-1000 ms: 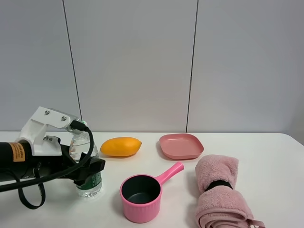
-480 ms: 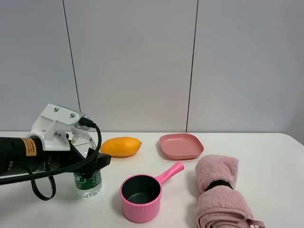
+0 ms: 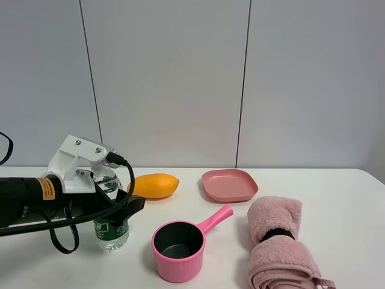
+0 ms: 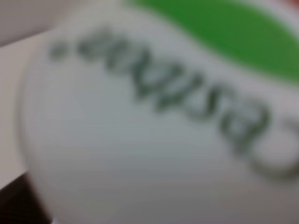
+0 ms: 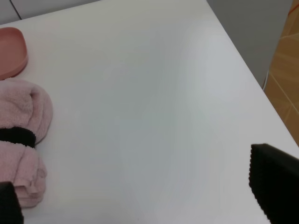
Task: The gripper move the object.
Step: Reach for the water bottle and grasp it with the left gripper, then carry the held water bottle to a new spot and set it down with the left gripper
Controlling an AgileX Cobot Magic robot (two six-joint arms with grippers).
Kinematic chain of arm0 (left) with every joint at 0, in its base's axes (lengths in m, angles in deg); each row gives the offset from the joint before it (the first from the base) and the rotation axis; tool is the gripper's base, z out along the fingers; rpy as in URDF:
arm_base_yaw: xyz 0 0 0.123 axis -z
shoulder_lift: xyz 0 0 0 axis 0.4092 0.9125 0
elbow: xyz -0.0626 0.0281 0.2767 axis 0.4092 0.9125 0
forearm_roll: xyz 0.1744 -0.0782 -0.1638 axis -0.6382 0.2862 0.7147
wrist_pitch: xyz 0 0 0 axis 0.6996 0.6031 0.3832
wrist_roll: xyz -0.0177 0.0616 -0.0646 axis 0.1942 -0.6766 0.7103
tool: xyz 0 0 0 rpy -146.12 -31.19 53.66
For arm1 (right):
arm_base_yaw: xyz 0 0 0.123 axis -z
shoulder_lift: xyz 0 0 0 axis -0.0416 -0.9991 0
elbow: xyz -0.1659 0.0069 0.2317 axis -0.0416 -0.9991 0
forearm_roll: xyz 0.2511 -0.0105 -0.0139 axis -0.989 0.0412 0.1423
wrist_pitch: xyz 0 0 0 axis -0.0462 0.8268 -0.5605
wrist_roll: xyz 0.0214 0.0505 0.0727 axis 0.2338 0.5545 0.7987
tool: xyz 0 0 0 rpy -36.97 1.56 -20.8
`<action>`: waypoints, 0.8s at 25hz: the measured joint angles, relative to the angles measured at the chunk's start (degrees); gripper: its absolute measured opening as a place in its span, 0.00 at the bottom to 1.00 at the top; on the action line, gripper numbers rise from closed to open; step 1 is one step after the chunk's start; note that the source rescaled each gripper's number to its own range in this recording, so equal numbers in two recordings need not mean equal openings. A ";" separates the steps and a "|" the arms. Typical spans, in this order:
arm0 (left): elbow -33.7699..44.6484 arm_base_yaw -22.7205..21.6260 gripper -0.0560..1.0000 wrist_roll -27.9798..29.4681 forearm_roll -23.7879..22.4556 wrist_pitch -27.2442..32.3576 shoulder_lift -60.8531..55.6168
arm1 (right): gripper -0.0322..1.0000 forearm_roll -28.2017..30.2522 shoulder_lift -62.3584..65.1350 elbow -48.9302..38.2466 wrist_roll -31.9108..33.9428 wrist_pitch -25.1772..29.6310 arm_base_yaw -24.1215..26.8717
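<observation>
The clear water bottle (image 3: 110, 226) with a green label stands upright on the white table at the left. My left gripper (image 3: 123, 208), black jaws on a white bracket, reaches in from the left, with its jaws on either side of the bottle's middle. I see no squeeze on the bottle. In the left wrist view the blurred bottle cap (image 4: 149, 121) fills most of the frame, very close. My right gripper (image 5: 140, 196) is open and empty over bare table, with a fingertip (image 5: 275, 179) at each lower corner of its view. It is out of the exterior view.
An orange-yellow mango (image 3: 154, 185) lies just behind and to the right of the bottle. A pink saucepan (image 3: 178, 244) stands to the right of the bottle. A pink plate (image 3: 228, 185) and a rolled pink towel (image 3: 277, 241) lie further right. The table's edge (image 5: 243, 60) runs near the right gripper.
My left arm has slid to the right, bringing its jaws further around the bottle. The bottle has stayed in place.
</observation>
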 joint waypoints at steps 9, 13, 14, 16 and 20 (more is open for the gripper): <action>-0.09 0.00 0.60 0.00 -1.19 1.00 0.11 | 1.00 0.00 0.00 0.00 0.00 0.00 0.00; -0.09 0.00 0.12 0.00 -1.56 1.17 0.11 | 1.00 0.00 0.00 0.00 0.00 0.00 0.00; -0.15 0.00 0.05 0.00 -1.80 1.17 0.11 | 1.00 0.00 0.00 0.00 0.00 0.00 0.00; -0.27 0.00 0.06 0.00 -2.13 1.17 0.11 | 1.00 0.00 0.00 0.00 0.00 0.00 0.00; -0.50 0.00 0.06 0.04 -3.23 2.53 -1.48 | 1.00 0.00 0.00 0.00 0.00 0.00 0.00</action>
